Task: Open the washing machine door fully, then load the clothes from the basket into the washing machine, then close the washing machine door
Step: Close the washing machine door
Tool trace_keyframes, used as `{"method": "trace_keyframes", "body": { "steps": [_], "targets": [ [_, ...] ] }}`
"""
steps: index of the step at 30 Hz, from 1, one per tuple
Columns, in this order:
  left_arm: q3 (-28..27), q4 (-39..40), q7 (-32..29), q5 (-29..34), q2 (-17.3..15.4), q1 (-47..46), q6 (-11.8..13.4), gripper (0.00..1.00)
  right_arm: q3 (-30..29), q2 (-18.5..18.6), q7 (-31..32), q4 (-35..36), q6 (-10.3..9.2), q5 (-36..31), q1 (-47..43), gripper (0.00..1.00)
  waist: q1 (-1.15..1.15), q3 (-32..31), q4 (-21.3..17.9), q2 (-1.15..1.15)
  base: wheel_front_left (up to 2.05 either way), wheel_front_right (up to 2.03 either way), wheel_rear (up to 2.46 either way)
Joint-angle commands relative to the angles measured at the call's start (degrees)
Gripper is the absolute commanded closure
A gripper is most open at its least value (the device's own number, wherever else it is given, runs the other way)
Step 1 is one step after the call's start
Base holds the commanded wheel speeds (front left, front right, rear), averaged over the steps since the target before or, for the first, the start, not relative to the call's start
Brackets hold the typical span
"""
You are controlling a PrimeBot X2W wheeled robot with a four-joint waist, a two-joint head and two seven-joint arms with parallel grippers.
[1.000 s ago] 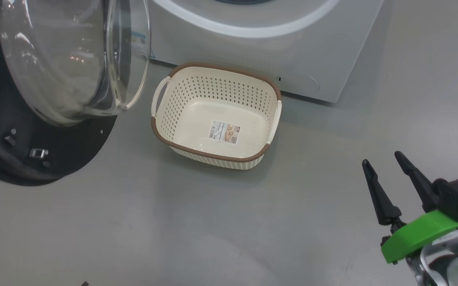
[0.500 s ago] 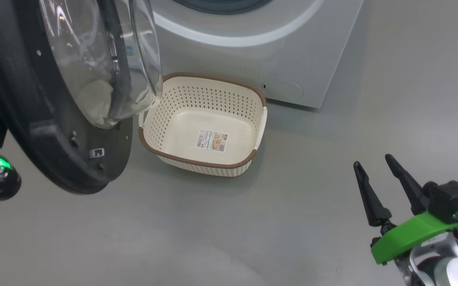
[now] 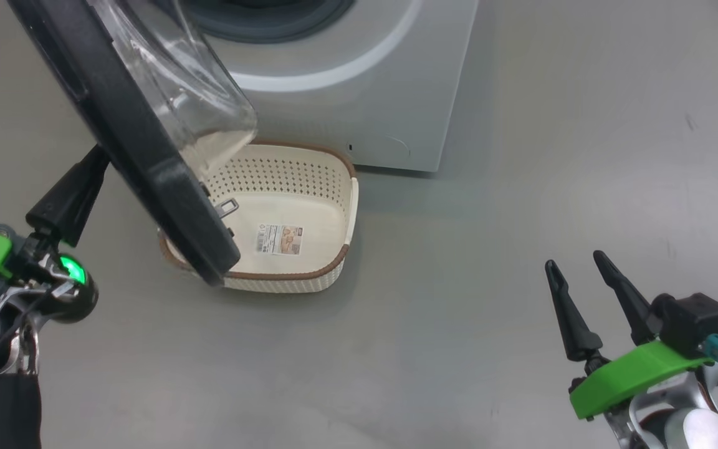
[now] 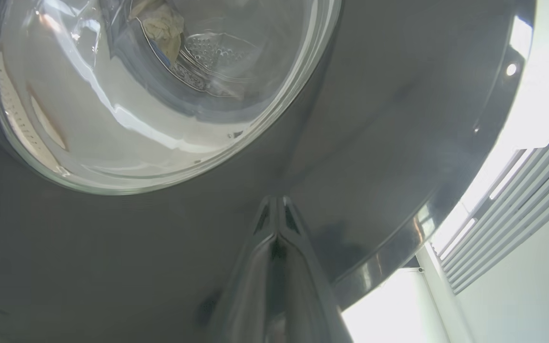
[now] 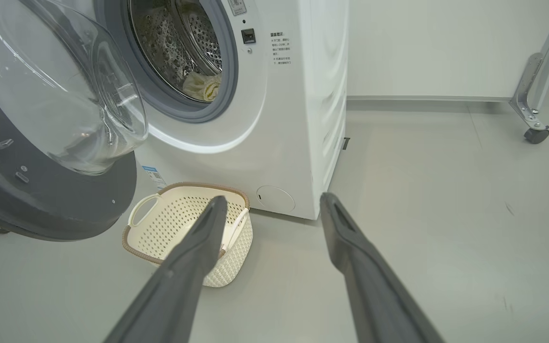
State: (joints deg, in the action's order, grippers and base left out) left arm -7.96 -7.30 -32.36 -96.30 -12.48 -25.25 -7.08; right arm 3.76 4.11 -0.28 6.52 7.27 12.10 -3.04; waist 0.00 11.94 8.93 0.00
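The washing machine stands on the grey floor with its round opening uncovered. The washing machine door is swung out from the machine's front at an angle, on the left side of the opening as the head view shows it. Its clear glass dome faces the machine and its glossy black rim faces away.

The left gripper is on the far side of the door from the machine. Its jaws are clenched together with nothing between them, and the tips are set at the outer face of the black rim, below the glass. Firm contact cannot be told.

The clothes lie inside the machine's perforated steel drum, a cream-yellow bundle low in the opening just behind the grey gasket. The left wrist view shows them again through the door glass.

The basket sits on the floor just in front of the machine's base, beneath the door's lower edge, with a paper label showing on its base.

The right gripper hangs well apart from the machine, out in front of it and towards its right corner. Its jaws are released, spread wide and holding nothing, and point towards the machine's lower front.
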Motion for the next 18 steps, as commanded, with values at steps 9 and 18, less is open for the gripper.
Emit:
{"method": "trace_keyframes", "body": {
  "steps": [9,18],
  "targets": [
    [-1.04,0.09,-0.03,2.55,0.18,-4.89,-0.41,1.0,1.51,-0.53,-1.98,0.17,0.22,0.6,3.31,0.0,0.0,0.04,-7.54,0.0,0.0,0.0,0.0],
    [-1.85,-4.38,1.8,3.57,1.47,-9.04,-0.41,1.0,1.58,-0.88,-2.97,-1.17,0.22,0.94,4.27,0.0,0.0,0.54,-13.13,0.0,0.0,0.0,0.0]
  ]
}}
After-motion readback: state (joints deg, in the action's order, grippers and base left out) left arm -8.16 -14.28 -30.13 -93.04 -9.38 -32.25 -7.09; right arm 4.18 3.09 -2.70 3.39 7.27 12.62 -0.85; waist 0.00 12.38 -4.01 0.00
